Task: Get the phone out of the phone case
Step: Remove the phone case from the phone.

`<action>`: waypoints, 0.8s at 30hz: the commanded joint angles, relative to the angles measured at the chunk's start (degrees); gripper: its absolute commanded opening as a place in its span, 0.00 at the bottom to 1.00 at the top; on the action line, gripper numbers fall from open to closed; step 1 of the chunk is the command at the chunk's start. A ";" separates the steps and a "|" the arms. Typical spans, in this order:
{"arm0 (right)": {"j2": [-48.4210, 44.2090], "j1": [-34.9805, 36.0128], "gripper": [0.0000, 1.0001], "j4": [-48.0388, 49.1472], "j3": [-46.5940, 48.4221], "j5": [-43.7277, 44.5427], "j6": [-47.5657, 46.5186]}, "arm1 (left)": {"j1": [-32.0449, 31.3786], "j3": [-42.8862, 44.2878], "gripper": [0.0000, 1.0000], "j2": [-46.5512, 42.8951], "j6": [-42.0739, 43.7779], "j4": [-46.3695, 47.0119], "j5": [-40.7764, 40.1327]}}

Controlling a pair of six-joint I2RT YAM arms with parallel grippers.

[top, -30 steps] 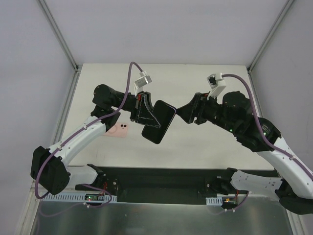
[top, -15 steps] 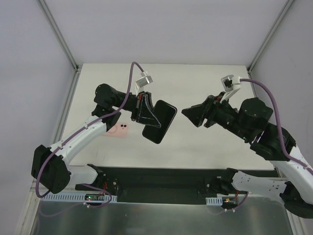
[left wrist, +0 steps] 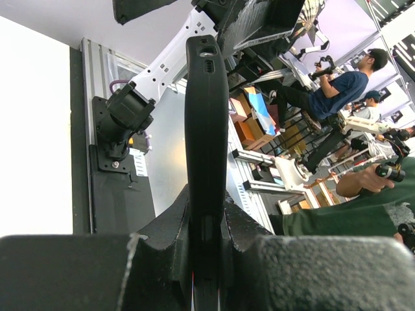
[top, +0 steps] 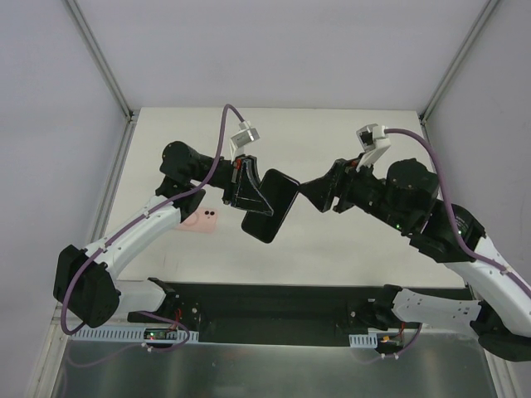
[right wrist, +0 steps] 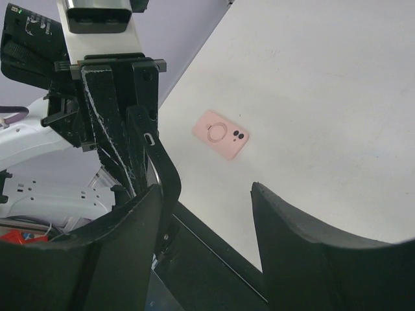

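— Above the middle of the bench (top: 348,141), where is the phone (top: 284,192)?

— It is held off the surface and tilted, with the middle of one long side pinched in the left claw (top: 251,197). The left wrist view shows both fingers pressed on its flat faces, with its thin edge toward the camera.

— And the right claw (top: 308,192)?

— Its tips sit just beside one end of the phone. The jaws stand apart with nothing between them. Whether a finger touches the phone I cannot tell.

— The case (top: 205,219)?

— It is black and is around the phone in the left claw. Another thing, pink, lies flat on the bench's left half, nearer the front edge, partly under the left arm and apart from both claws. Its back faces up, showing a ring and two dark lens spots, so what is inside I cannot see.
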 commanded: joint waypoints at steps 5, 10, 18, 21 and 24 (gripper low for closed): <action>-1.39 0.33 0.60 1.66 2.31 3.72 -1.34 | 0.17 0.99 0.00 -1.12 1.34 3.75 -0.85; -1.39 0.33 0.60 1.40 2.22 3.98 -1.43 | 0.17 1.26 0.00 -0.95 1.42 3.75 -0.85; -0.95 0.33 0.60 1.57 2.05 3.28 -1.51 | 0.17 1.26 0.00 -1.21 1.34 3.75 -0.93; -1.22 0.42 0.60 1.92 1.87 3.19 -1.43 | 0.17 1.08 0.00 -1.30 1.34 3.67 -0.85; -1.31 0.59 0.60 2.01 2.04 3.11 -1.43 | 0.17 1.08 0.00 -1.30 1.42 3.67 -1.02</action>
